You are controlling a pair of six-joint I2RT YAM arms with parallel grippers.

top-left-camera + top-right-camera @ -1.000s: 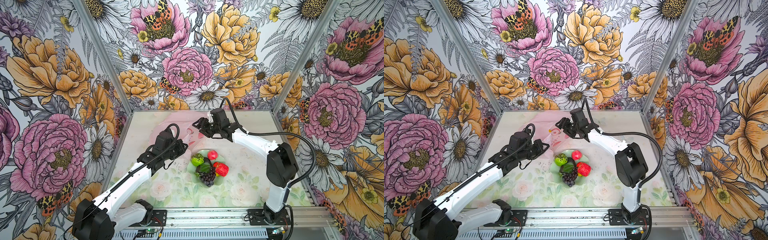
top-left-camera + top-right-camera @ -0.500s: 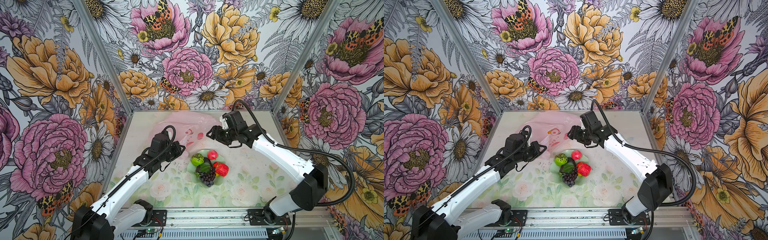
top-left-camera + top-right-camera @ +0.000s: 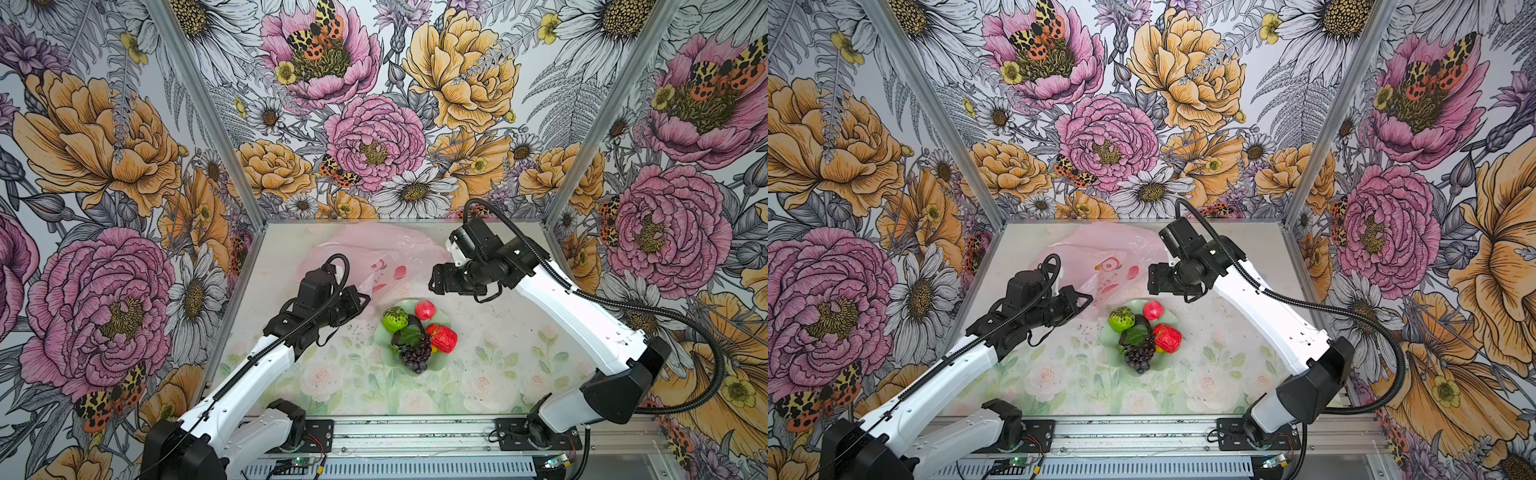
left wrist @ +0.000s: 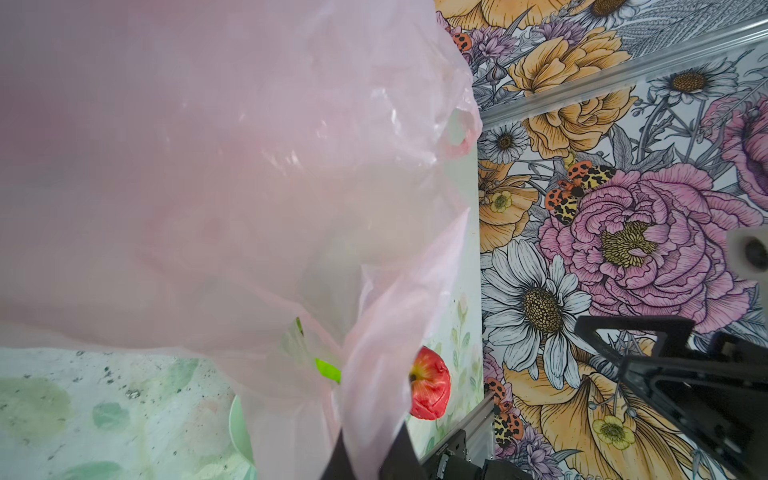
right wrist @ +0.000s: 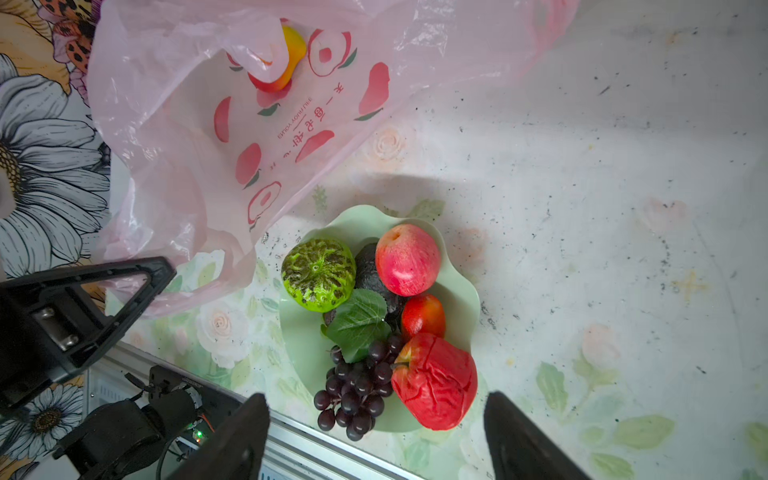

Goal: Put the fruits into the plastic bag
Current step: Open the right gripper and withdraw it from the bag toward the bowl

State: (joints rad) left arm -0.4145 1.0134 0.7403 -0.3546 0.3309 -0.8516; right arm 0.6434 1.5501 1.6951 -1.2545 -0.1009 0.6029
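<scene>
The plastic bag (image 5: pixel 291 137) is showing as thin, translucent, crinkled, glossy film; the dish (image 5: pixel 461 291) is looking smooth and matt; the green fruit (image 5: pixel 318 274) is looking bumpy; the red fruit (image 5: pixel 436 382) is showing wrinkled, shiny skin; the table (image 5: pixel 582 208) is looking matt and speckled.

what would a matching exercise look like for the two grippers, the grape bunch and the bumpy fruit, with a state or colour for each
1 left gripper
2 right gripper
3 grape bunch
4 bumpy fruit

a dark purple, on the dish
b open, empty
c shut on the plastic bag
d bright green

Pairs: 1-c, 2-b, 3-a, 4-d
</scene>
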